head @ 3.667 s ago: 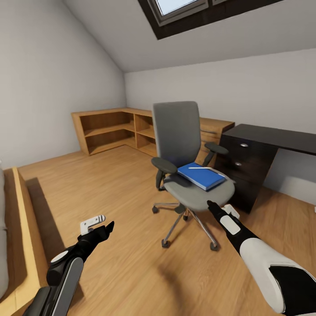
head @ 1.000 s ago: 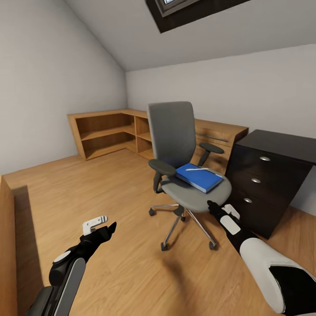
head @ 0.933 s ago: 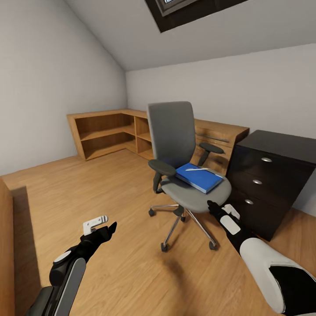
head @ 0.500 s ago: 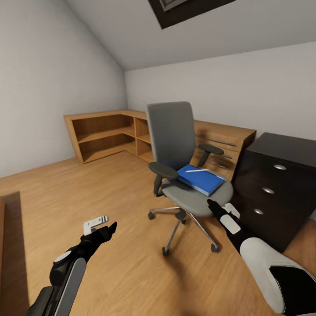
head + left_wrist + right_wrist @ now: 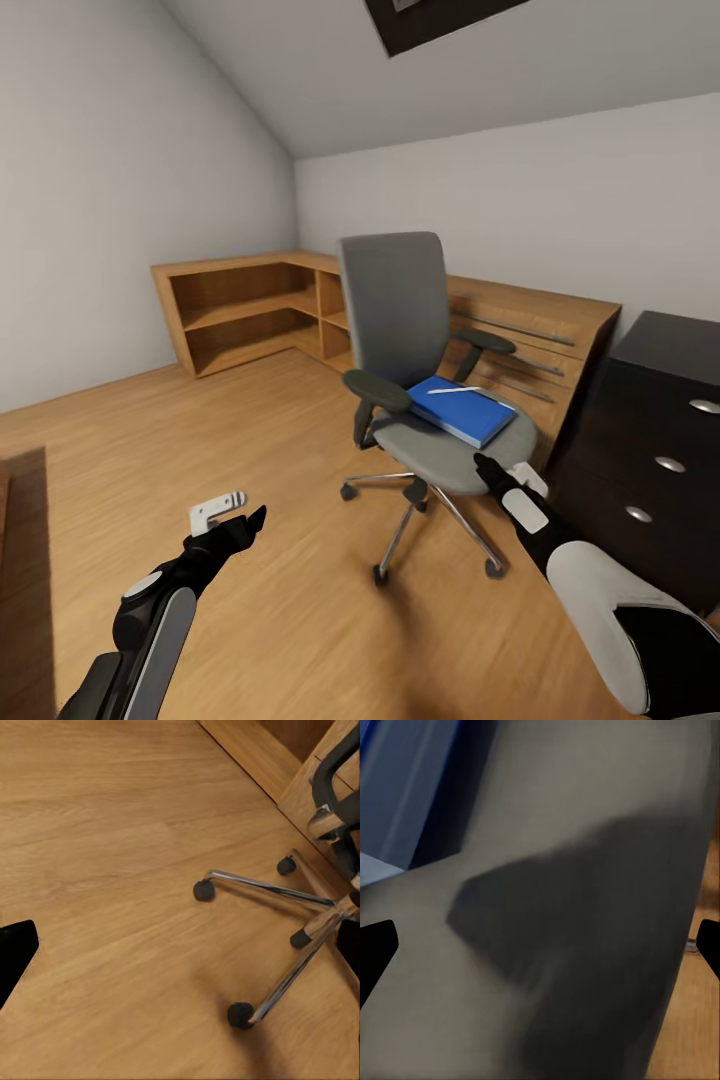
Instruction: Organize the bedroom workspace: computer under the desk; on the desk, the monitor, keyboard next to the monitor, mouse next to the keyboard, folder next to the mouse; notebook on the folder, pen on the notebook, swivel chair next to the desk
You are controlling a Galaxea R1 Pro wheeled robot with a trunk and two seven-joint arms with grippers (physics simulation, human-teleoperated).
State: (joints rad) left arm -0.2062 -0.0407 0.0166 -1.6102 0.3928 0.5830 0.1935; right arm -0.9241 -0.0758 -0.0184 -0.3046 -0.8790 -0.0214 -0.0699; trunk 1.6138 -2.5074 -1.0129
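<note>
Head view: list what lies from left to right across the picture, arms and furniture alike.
Left gripper → light-wood shelf unit → swivel chair with the blue folder on its seat → right gripper → black drawer unit.

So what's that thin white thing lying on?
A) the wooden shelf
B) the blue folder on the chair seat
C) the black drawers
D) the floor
B: the head view shows the pen lying on top of the blue folder, which rests on the seat of the chair.
</note>
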